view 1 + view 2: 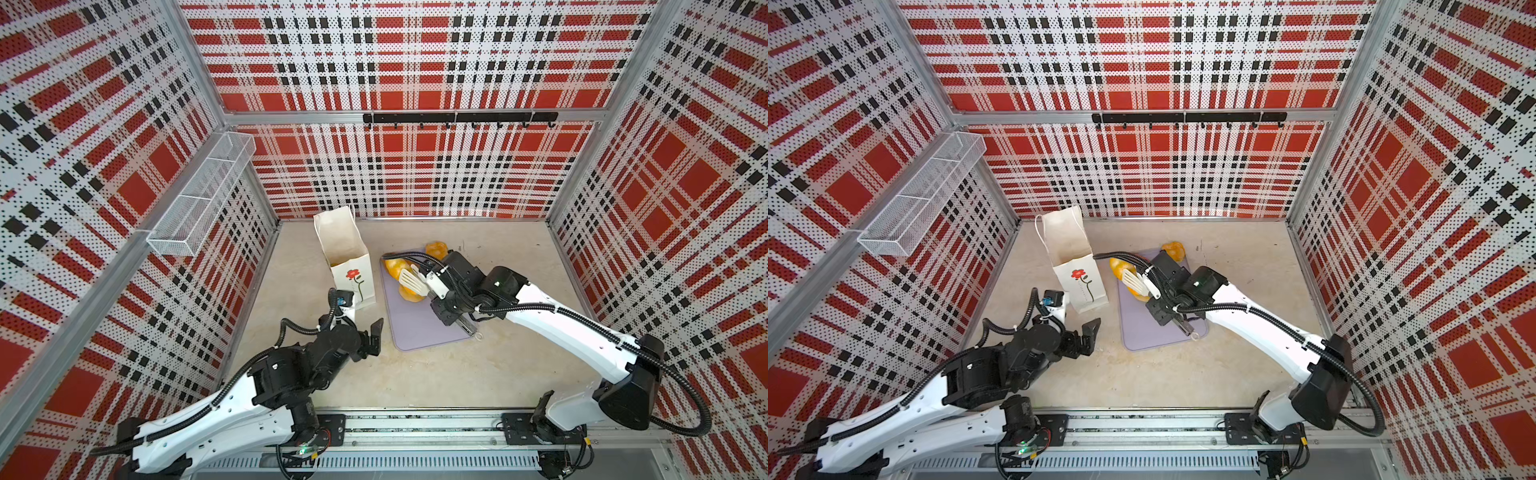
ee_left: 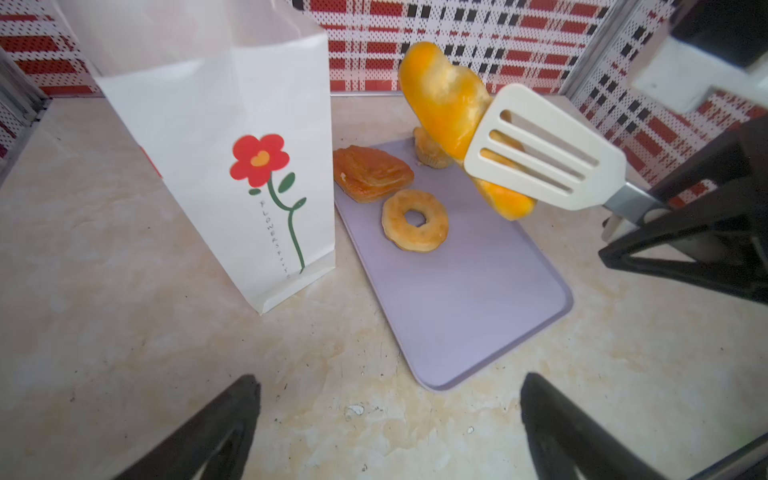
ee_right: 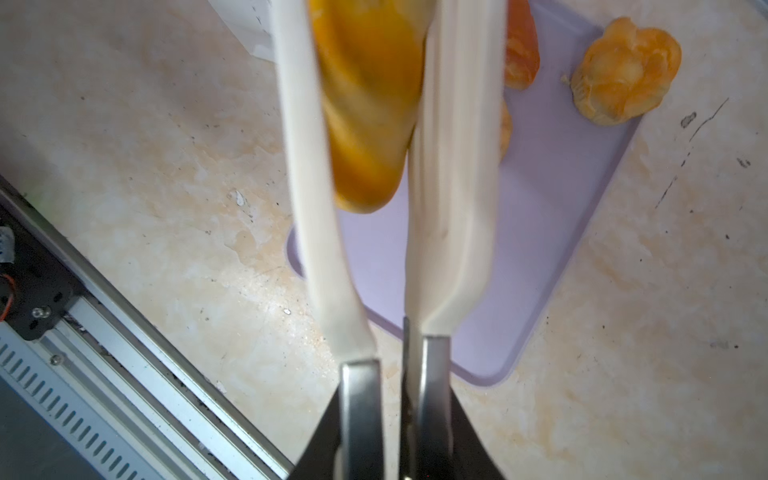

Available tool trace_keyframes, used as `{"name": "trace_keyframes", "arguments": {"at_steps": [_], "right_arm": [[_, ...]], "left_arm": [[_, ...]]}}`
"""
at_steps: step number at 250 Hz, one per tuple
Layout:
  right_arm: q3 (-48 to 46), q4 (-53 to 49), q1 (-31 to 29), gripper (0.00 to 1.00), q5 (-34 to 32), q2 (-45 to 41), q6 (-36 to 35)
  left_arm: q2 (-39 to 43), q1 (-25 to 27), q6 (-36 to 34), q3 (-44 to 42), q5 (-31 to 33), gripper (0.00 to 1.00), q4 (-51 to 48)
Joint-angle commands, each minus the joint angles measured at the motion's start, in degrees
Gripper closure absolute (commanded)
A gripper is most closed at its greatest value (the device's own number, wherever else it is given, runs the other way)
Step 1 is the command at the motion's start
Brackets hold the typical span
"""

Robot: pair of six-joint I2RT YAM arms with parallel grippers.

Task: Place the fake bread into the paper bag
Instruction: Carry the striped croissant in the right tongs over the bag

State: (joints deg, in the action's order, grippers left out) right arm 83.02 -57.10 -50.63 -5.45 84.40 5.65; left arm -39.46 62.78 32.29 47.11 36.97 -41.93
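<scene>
gripper (image 3: 395, 415) clamping tongs (image 3: 453, 166), bread (image 3: 365, 104) pinched between blades past fingertips (image 3: 326, 432), tray (image 3: 540, 216) beneath, bun (image 3: 623, 70) farther out at tray corner

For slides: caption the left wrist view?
Slotted tongs hold a long bread roll above the lilac tray, beside the paper bag.
</scene>
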Motion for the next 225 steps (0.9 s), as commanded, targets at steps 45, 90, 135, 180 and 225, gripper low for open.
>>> {"name": "trace_keyframes", "arguments": {"at_steps": [45,90,135,180,225], "right_arm": [[7.8,5.2,-3.2,0.72,1.9,0.4,-0.2],[13.8,5.9,-4.1,0.71,3.9,4.2,-0.9],[21.3,6.1,-4.4,0.71,6.4,10.1,-1.6],[27.9,6.1,-4.7,0.70,6.9,15.4,-1.9],[33.5,6.2,-4.6,0.69,5.8,20.0,-2.3]], "left_arm": [[2.2,-0.1,-0.5,6.8,6.7,0.01,-8.6],[3.4,-1.7,0.7,8.0,6.7,0.01,-11.5],[4.6,-5.7,2.1,7.3,4.4,0.01,-13.4],[5.1,-10.4,2.1,5.8,0.3,0.01,-13.4],[5.2,-13.2,0.9,4.6,-2.1,0.01,-12.0]]}}
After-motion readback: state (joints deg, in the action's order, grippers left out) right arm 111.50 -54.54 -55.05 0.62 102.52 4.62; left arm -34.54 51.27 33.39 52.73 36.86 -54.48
